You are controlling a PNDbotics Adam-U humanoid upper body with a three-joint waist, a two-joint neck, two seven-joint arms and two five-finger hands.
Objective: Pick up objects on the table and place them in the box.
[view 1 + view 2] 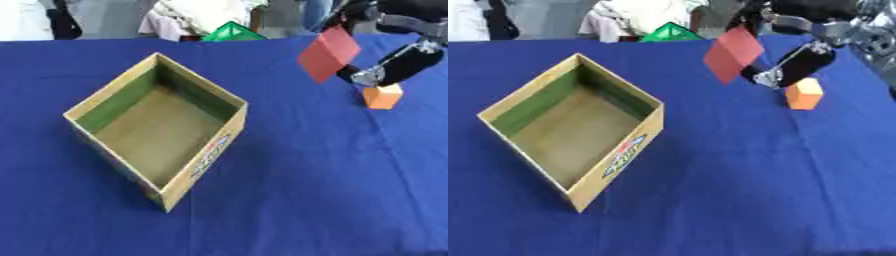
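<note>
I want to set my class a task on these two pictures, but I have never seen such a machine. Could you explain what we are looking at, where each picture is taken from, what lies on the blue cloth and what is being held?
Both pictures show the same moment, taken by the two eyes of a camera in a humanoid robot's head, looking down at its work. That is why they look nearly alike.

The table is covered with a blue cloth. On it stands an open cardboard box, with nothing visible inside, and an orange block further right.

The black and silver shape at the upper right is the right robot hand. It holds a red block up in the air, above the cloth. The left hand is not in the pictures.

A green object lies past the table's far edge.
</note>
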